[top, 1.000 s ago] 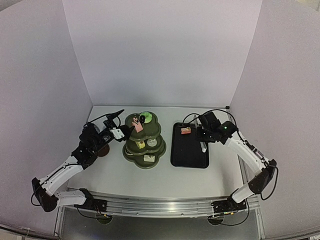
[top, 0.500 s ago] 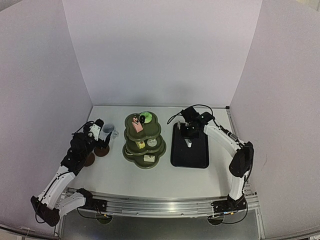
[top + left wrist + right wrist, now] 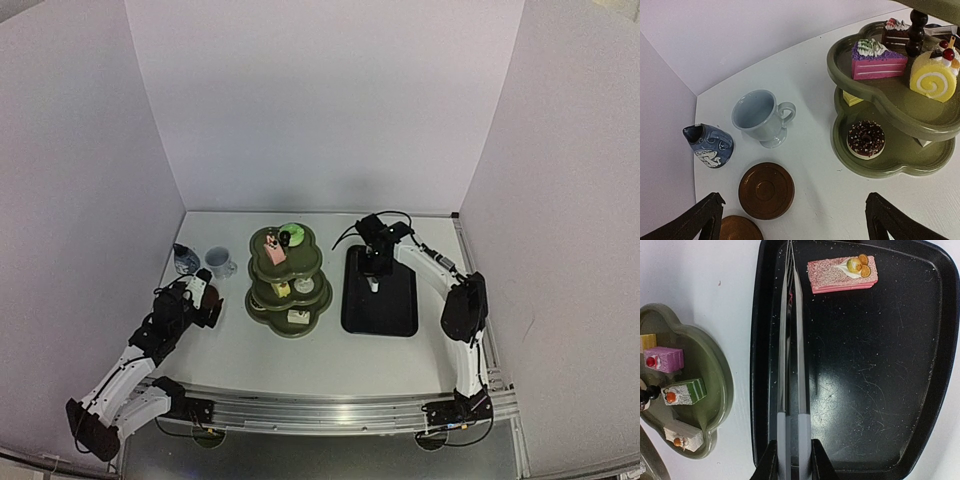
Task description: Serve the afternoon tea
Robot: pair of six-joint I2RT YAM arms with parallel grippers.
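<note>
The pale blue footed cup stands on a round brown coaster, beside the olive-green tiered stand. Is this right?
No. The left wrist view shows the pale blue footed cup on the white table, apart from the nearest round brown coaster, beside the olive-green tiered stand.

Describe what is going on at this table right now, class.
The right end effector is shut on long metal tongs, held over the black rectangular tray, where one pink rectangular cake lies near the tongs' tips. The left end effector is open and empty, hovering above two round brown coasters. A light-blue footed cup stands upright on the table beside them, not on a coaster; a dark blue patterned cup sits upright. The olive-green tiered stand carries several small cakes and a chocolate doughnut.
</note>
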